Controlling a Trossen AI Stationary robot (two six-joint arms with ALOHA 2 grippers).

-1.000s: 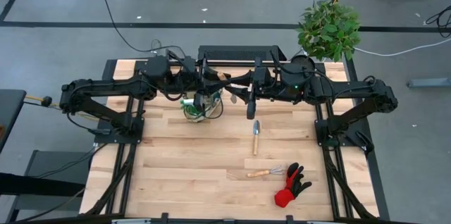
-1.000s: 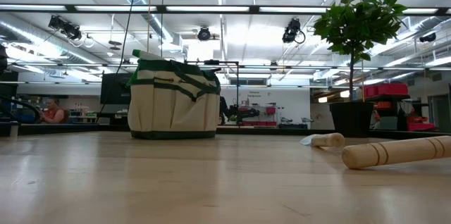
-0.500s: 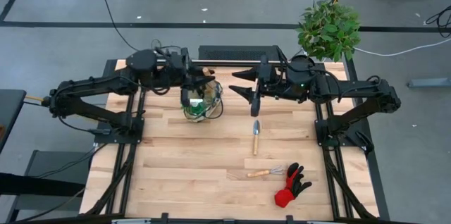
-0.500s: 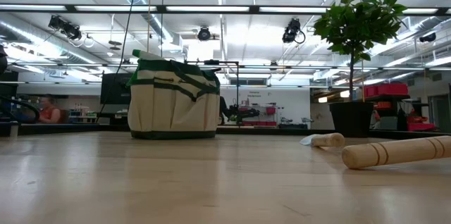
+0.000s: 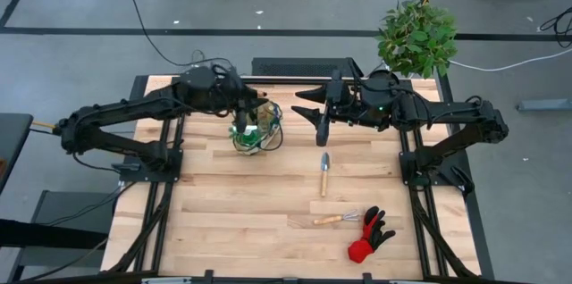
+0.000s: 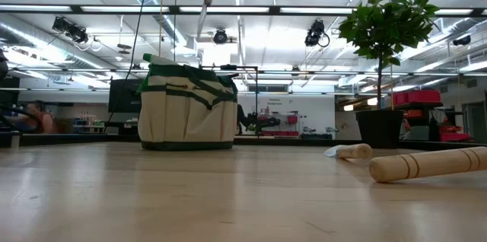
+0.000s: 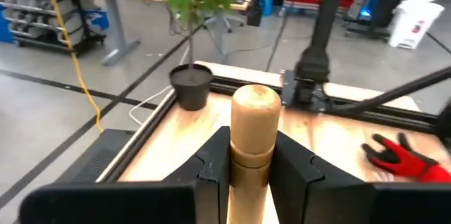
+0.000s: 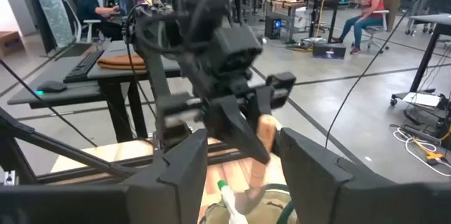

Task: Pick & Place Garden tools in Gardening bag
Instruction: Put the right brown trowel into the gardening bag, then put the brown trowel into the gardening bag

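The tan gardening bag [image 5: 257, 137] [image 6: 186, 109] stands on its base at the table's far middle, with green things showing in its mouth. My left gripper [image 5: 253, 110] [image 7: 254, 171] hovers just above it, shut on a wooden-handled metal tool [image 6: 204, 10]. My right gripper [image 5: 308, 110] [image 8: 243, 175] stands open and empty a little to the bag's right, facing the left one. Flat on the table lie a wooden-handled trowel [image 5: 324, 172], a small wooden-handled rake [image 5: 335, 220] and a red-and-black glove [image 5: 369, 235]. My left gripper pinches the tool's wooden handle [image 7: 252, 150] between its two fingers, a little below the handle's rounded free end [image 7: 255, 101]. The fingers come about level from the table's left. The tool hangs clear, its metal end [image 6: 202, 20] pointing down above the bag's mouth.
A leafy potted plant [image 5: 416, 38] stands at the table's far right corner, its dark pot [image 6: 378, 128] behind the two loose handles [image 6: 426, 164]. Bare wood spreads over the table's near left half. People sit at desks in the room beyond.
My right gripper has opened and let go of the wooden-handled tool, staying where it was. My left gripper has carried the tool away from it toward the table's left and down over the bag, tipping toward level; it has come into the low view from above.
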